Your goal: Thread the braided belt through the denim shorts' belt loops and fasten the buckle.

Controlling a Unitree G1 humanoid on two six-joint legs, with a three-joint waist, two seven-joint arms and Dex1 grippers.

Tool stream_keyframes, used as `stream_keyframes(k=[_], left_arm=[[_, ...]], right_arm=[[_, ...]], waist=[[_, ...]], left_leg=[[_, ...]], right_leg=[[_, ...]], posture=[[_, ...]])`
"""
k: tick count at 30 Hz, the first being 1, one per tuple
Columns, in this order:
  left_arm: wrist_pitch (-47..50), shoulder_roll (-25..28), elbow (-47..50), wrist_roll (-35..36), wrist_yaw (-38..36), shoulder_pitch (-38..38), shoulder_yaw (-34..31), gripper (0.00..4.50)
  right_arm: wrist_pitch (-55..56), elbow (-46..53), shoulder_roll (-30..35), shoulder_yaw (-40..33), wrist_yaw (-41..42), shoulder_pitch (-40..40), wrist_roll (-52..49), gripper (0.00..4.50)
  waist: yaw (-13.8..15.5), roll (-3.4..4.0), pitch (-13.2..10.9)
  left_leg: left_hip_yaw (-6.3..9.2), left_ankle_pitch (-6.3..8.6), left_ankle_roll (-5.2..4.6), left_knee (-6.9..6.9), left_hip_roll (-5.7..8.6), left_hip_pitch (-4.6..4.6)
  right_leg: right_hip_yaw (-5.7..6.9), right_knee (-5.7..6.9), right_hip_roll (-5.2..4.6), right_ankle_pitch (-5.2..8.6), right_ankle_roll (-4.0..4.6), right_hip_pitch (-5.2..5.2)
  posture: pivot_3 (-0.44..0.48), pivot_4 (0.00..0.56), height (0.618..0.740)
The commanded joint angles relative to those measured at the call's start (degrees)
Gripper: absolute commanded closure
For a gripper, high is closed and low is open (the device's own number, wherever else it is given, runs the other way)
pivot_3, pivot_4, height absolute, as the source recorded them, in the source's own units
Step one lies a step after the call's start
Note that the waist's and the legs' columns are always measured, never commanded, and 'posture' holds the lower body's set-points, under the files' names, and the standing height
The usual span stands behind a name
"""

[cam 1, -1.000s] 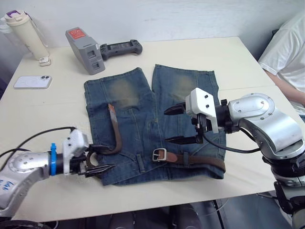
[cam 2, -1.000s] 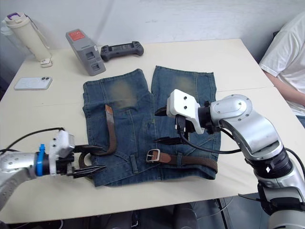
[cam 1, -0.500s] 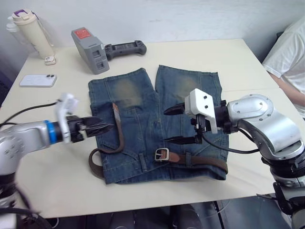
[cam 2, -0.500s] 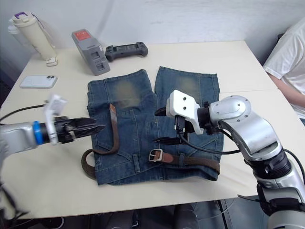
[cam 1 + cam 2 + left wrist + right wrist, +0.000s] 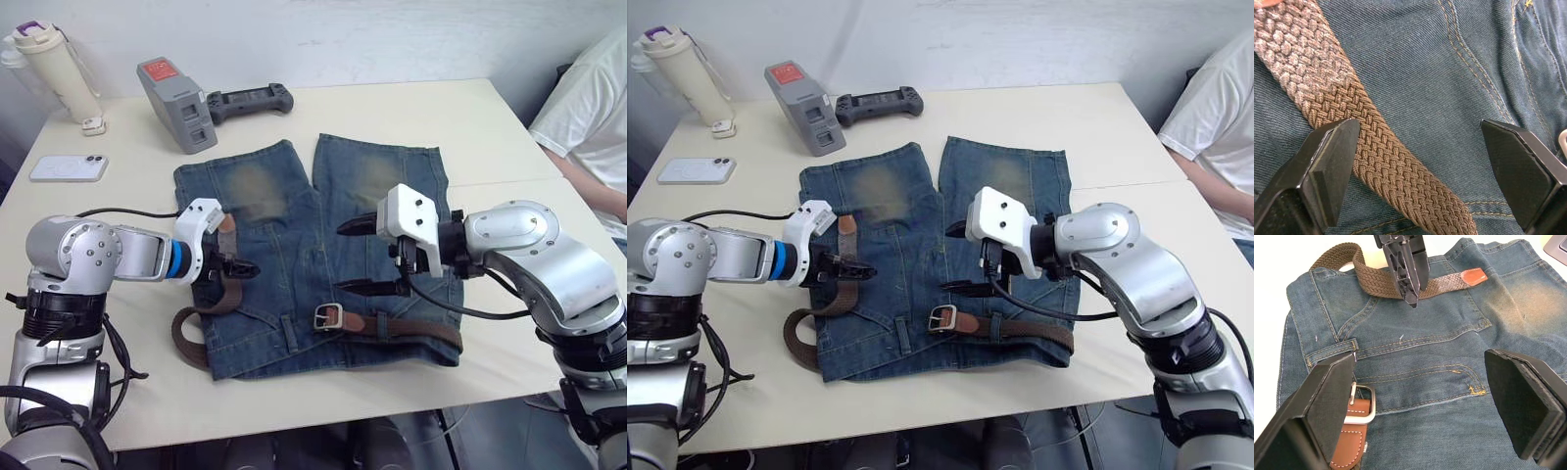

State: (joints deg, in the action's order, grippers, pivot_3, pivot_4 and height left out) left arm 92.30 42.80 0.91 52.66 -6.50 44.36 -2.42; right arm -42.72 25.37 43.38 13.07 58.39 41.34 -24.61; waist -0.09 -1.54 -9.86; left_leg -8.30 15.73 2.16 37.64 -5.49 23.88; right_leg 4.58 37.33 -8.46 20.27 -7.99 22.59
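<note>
One braided belt (image 5: pixel 220 299) lies on the denim shorts (image 5: pixel 323 245), which are spread flat near the middle of the desk (image 5: pixel 470 127), waistband toward the robot. The belt's buckle (image 5: pixel 327 316) sits unfastened on the waistband near the centre, its tan leather end running toward the robot's right along the waistband under a belt loop (image 5: pixel 381 325). At the shorts' left edge the woven part loops off onto the bare desk, then turns back up over the left leg, ending in a tan tip (image 5: pixel 227 224).

Left claw (image 5: pixel 242 267): open, fingers low over the left leg, straddling the woven strap just below the tan tip; left wrist view shows one finger (image 5: pixel 1332 169) at the strap's edge, the other on bare denim. Not gripping.

Right claw (image 5: pixel 367 257): open wide, hovering above the right leg, above the buckle, holding nothing.

Far left of the desk: a white phone (image 5: pixel 68 168), a cream bottle (image 5: pixel 55 69), a grey battery pack (image 5: pixel 176 103) with a black controller (image 5: pixel 247 99) beside it. A person's white sleeve (image 5: pixel 588 108) sits at the right edge.
</note>
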Motion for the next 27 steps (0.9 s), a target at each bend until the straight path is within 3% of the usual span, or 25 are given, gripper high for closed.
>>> stream_keyframes(k=[1, 8, 15, 22, 27], left_arm=[[0.2, -0.4, -4.6, 1.9, 1.6, 3.9, -5.6, 0.11], [0.2, 2.1, -13.1, 9.6, 6.5, 10.3, -10.4, 0.11], [0.2, 0.7, -10.4, -0.4, 7.8, 3.8, -8.5, 0.11], [0.2, -4.2, -8.3, -2.8, 5.5, 1.1, -8.8, 0.11], [0.2, -4.7, -7.2, -3.0, 4.5, 1.2, -8.6, 0.11]], right_arm=[[-0.2, 2.4, 0.7, -2.2, -0.4, 0.1, -0.8, 0.0], [0.5, 1.5, 0.1, -1.8, -0.5, 0.5, -0.6, 0.0], [0.7, 1.5, -0.6, -1.5, -0.8, 0.7, -0.4, 0.0], [0.1, 2.2, -0.2, -2.0, -1.4, 0.3, -0.3, 0.0], [-0.2, 2.6, 0.1, -2.2, -1.6, 0.0, -0.6, 0.0]], waist=[[0.0, -0.01, 0.0], [0.0, -0.05, 0.0], [0.0, -0.12, -0.1], [0.6, -0.26, 0.0], [0.8, -0.26, 0.0]], left_leg=[[0.0, 0.0, 0.0, 0.02, 0.0, 0.0], [0.04, 0.02, 0.0, 0.11, 0.01, 0.11], [0.02, 0.02, 0.0, 0.13, 0.0, 0.11], [0.07, 0.04, -0.01, 0.3, 0.01, 0.19], [0.07, 0.04, -0.01, 0.3, 0.01, 0.19]], right_leg=[[0.0, 0.01, 0.0, 0.0, 0.0, 0.0], [0.02, 0.02, -0.01, 0.0, 0.0, 0.03], [0.0, 0.07, -0.01, 0.0, 0.0, 0.06], [0.04, 0.13, -0.03, -0.01, 0.0, 0.04], [0.04, 0.12, -0.03, -0.01, 0.01, 0.04]], posture=[[0.0, 0.15, 0.74], [0.0, 0.15, 0.74], [0.0, 0.15, 0.74], [0.0, 0.15, 0.74], [0.0, 0.15, 0.74]])
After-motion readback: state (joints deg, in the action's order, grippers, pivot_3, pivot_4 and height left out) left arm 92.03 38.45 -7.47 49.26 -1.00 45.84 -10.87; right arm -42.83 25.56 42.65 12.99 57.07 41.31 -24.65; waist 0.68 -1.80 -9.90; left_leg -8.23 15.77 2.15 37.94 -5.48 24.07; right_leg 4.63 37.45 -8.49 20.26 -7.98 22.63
